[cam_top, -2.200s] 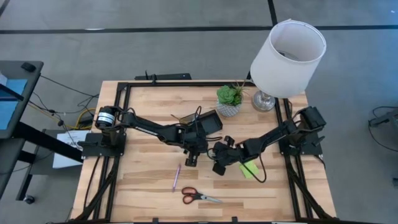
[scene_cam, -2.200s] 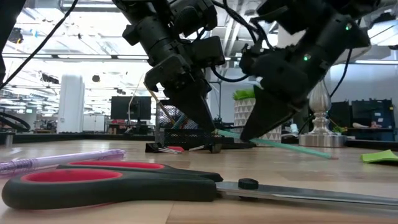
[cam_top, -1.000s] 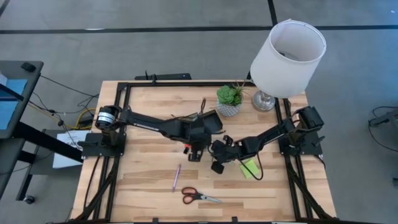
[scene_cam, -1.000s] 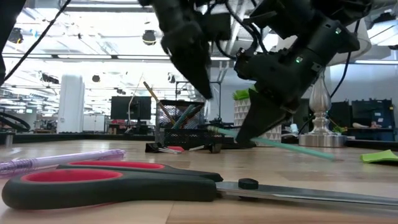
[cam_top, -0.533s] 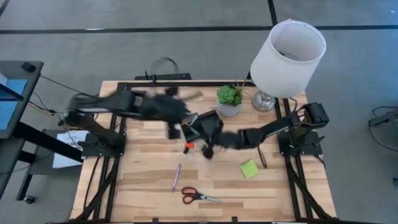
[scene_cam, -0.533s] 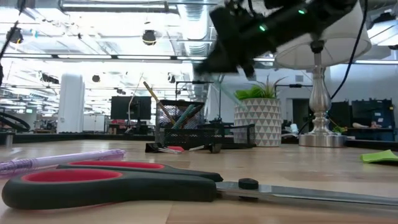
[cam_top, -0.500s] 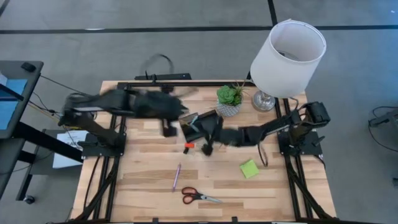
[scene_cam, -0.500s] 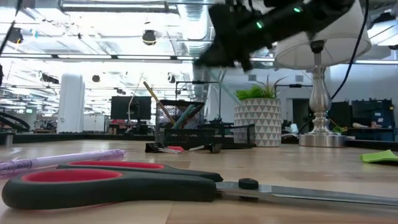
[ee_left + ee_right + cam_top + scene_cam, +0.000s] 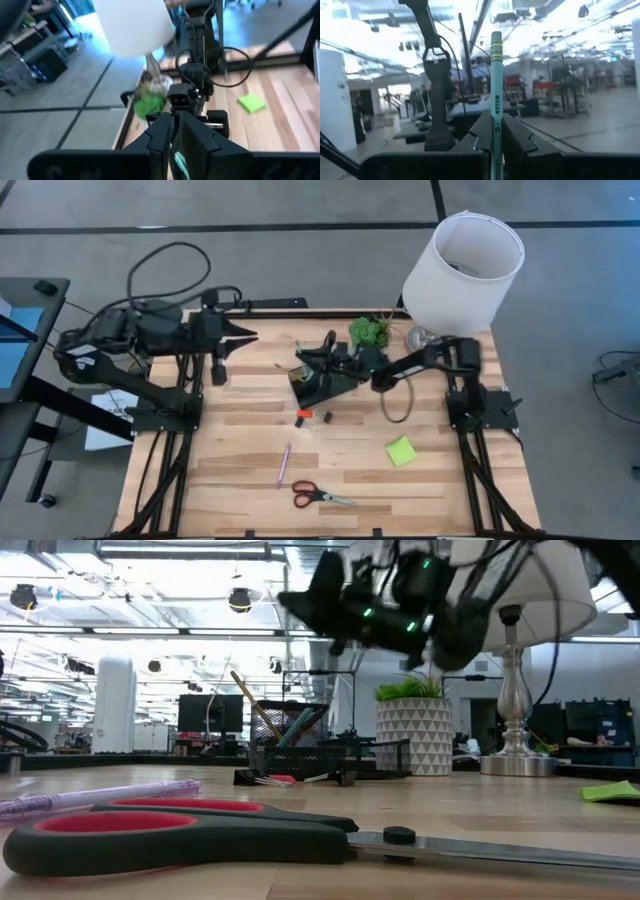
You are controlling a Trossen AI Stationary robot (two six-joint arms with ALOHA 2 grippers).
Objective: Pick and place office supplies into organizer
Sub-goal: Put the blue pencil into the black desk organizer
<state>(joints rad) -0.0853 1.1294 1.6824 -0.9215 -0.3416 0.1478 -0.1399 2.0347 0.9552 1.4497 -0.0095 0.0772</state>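
Carrying a teal pencil above the organizer for placing

The right tool (image 9: 325, 360) was seen clenched on a teal pencil (image 9: 496, 87), which was held upright between its fingers, probably so that it could be lowered point-down into the organizer (image 9: 322, 378) standing just below on the tabletop (image 9: 240, 450). The left tool (image 9: 240, 335) was moving near the far left edge, well apart from the work; its fingers looked nearly closed with nothing between them. The purple pen (image 9: 284, 464), the red-handled scissors (image 9: 318, 496), the lime-green sticky-note pad (image 9: 401, 450) and the small orange-and-white item (image 9: 309, 416) were lying on the wood, not yet collected.
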